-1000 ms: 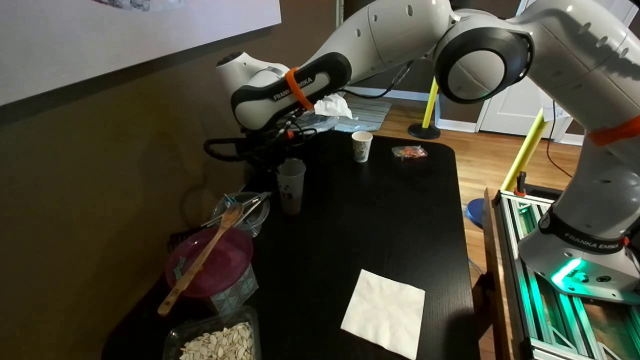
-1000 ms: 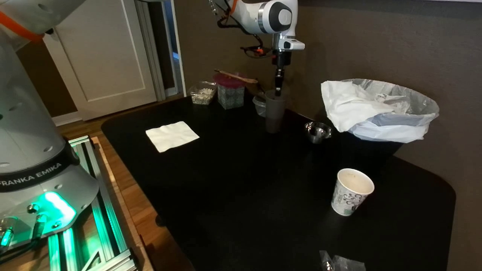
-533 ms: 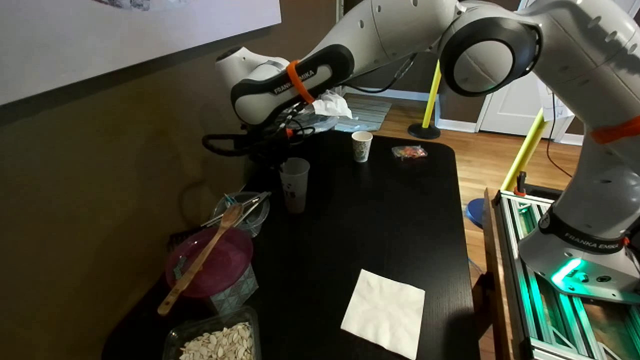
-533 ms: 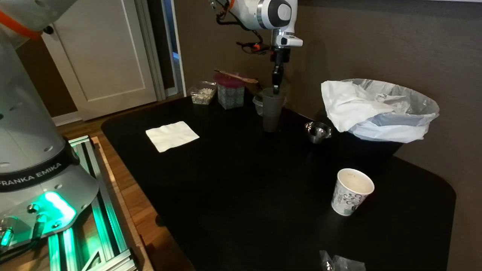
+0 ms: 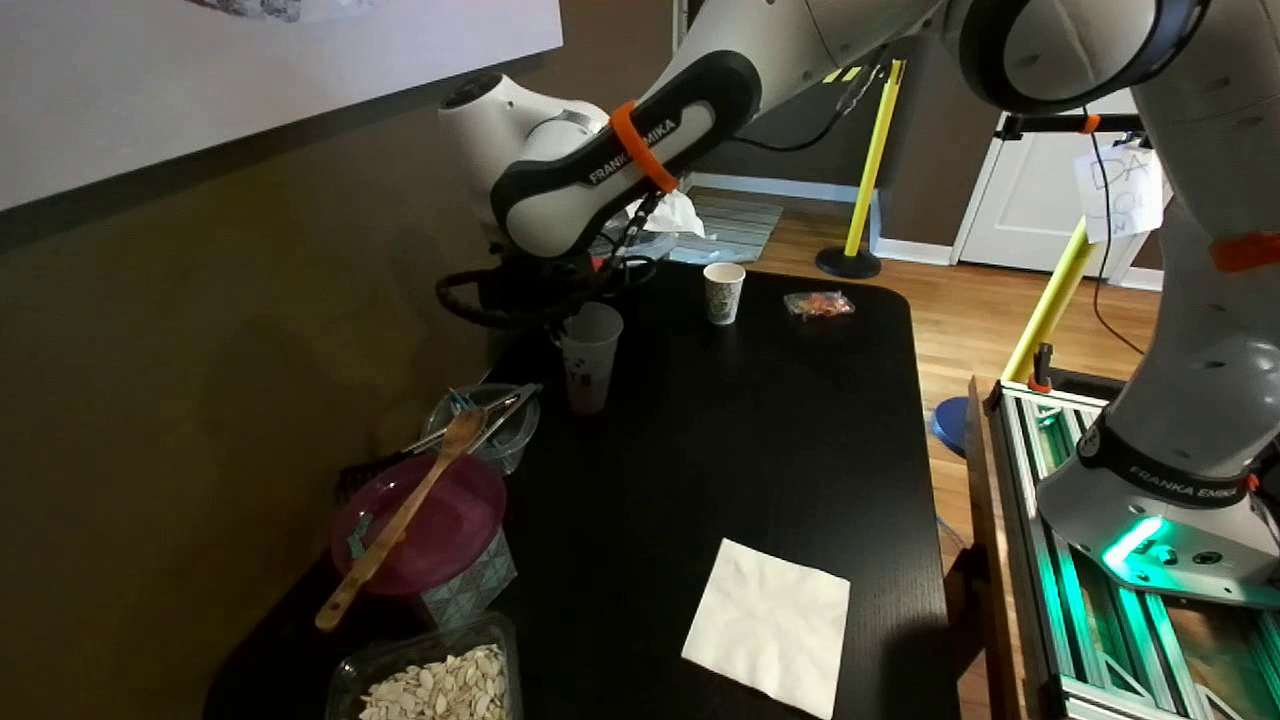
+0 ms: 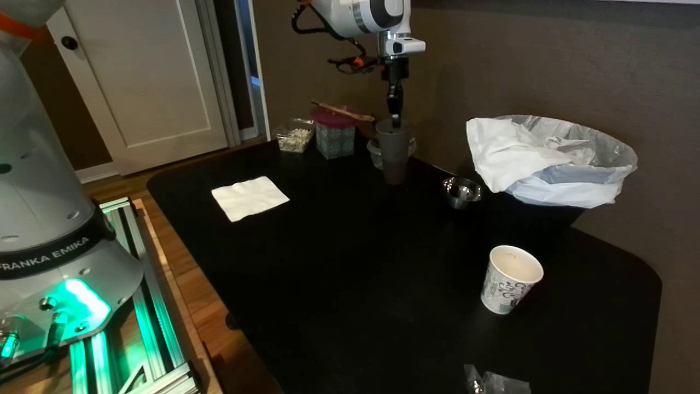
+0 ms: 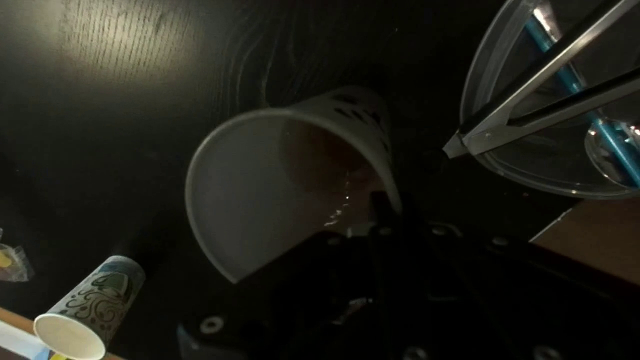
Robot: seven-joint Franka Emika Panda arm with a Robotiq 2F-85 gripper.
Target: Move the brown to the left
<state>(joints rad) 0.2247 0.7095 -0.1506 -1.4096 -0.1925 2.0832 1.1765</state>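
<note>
In an exterior view the napkin lies well left of the tub on the table; the seeds come next, left of the tub, then the box, closer on that side, with a spoon across its plum top. The tumbler is straight in front of the tub, apart from it and roughly upright; whether its base is off the table I cannot tell. The hand is clamped on the tumbler's rim, one tip inside and one outside. Right of the tub come first the steel bowl, then, well apart, the paper cup and the bin.

The grasp looks made, so the present step, I judge, is the shift left. The next move calls for a level path in front of the tub, giving room to the metal tool jutting over its rim, then setting the base flat before letting go.
</note>
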